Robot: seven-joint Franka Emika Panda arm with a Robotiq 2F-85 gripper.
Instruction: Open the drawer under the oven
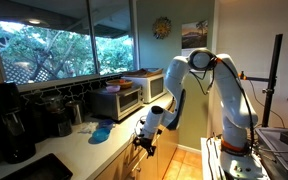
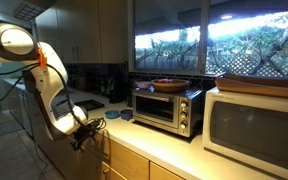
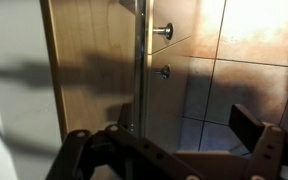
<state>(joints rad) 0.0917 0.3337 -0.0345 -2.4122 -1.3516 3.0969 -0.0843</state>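
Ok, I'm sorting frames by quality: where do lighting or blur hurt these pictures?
In both exterior views the bright window leaves the gripper dark; in the wrist view the gripper is a blurred silhouette, a shadow crosses the wood front, and the floor tiles glare.

Arm (image 1: 239, 115) low w/ gripper (image 1: 144, 140) jaws apart

Black coffee maker (image 1: 12, 125), blue dishes (image 1: 101, 133), microwave (image 2: 256, 128)
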